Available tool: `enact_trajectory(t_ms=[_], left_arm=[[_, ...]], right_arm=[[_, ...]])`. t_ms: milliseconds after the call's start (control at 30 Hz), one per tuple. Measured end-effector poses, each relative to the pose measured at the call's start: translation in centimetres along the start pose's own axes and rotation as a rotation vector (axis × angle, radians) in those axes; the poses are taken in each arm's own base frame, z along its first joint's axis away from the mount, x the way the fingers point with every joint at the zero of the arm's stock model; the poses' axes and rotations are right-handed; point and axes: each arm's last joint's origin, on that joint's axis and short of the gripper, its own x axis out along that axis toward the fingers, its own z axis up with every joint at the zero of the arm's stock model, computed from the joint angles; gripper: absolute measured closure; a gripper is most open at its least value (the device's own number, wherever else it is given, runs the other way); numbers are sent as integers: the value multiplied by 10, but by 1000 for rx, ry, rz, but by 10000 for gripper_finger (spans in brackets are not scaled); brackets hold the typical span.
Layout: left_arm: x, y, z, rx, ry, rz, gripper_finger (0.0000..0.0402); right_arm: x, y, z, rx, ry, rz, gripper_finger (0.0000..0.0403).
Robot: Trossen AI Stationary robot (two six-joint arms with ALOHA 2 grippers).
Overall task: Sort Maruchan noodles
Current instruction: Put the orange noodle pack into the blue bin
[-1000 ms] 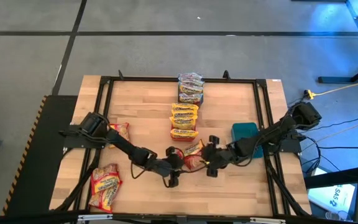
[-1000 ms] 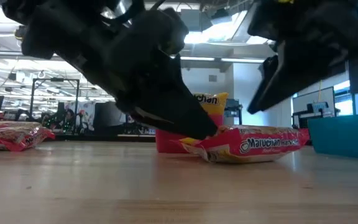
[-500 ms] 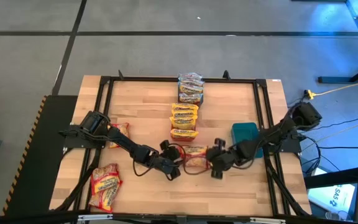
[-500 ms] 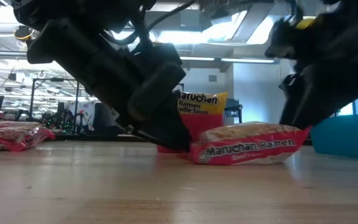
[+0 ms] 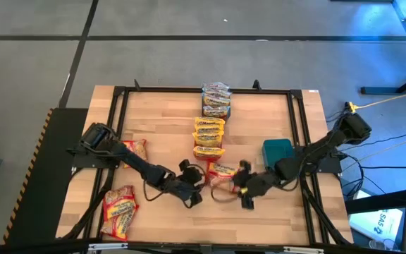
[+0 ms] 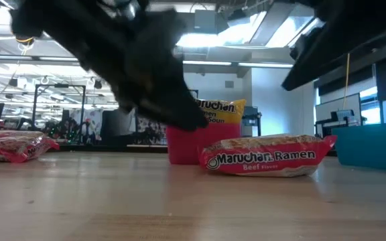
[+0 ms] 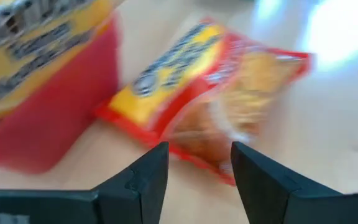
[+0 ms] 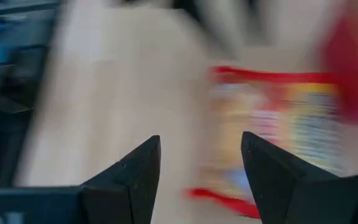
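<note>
A red-and-yellow Maruchan packet [image 5: 223, 171] [image 6: 268, 156] lies flat on the table, between my two grippers. My left gripper [image 5: 191, 185] [image 7: 194, 163] is open just to its left, and the packet [image 7: 216, 102] lies right ahead of its fingertips. My right gripper [image 5: 244, 189] [image 8: 201, 160] is open to the packet's right and nearer the near edge, with the packet [image 8: 278, 130] blurred ahead of it. A red bin [image 6: 193, 142] [image 7: 48, 118] stands behind the packet, and a yellow packet [image 6: 221, 110] stands upright in it.
A column of packets runs toward the far edge: yellow ones [image 5: 208, 132], then bluish ones [image 5: 216, 99]. Red packets lie at the left [image 5: 134, 149] and near-left [image 5: 120, 210] [image 6: 12, 144]. A teal bin [image 5: 278, 155] [image 6: 374, 144] stands on the right. Bare wood shows along the near edge.
The packet was tipped up between the grippers a second ago. It has dropped flat on the table and turned its label toward the near edge. My left gripper has backed off to the left and risen. My right gripper has pulled back toward the near-right and risen.
</note>
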Motion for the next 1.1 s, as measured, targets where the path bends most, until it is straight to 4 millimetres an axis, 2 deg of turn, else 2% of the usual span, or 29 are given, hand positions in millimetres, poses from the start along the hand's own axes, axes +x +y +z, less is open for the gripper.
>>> enact_trajectory(t_ms=[167, 333, 467, 633, 900, 1100], left_arm=[[-8, -21, 7, 45, -136, -125, 232], [11, -20, -6, 53, -159, -123, 232], [23, -15, -17, 65, -131, -99, 232], [32, -11, -19, 57, -108, -115, 232], [39, -9, -29, 49, -76, -104, 232], [39, -9, -29, 54, -71, -100, 232]], right_arm=[[-14, -44, 15, 81, -6, -191, 205], [3, -90, 17, 205, -3, -102, 205], [11, -114, 5, 277, 5, -40, 205], [14, -122, -6, 336, 0, 16, 195], [24, -123, -14, 402, 34, 26, 110], [35, -121, -16, 443, 61, 134, 91]])
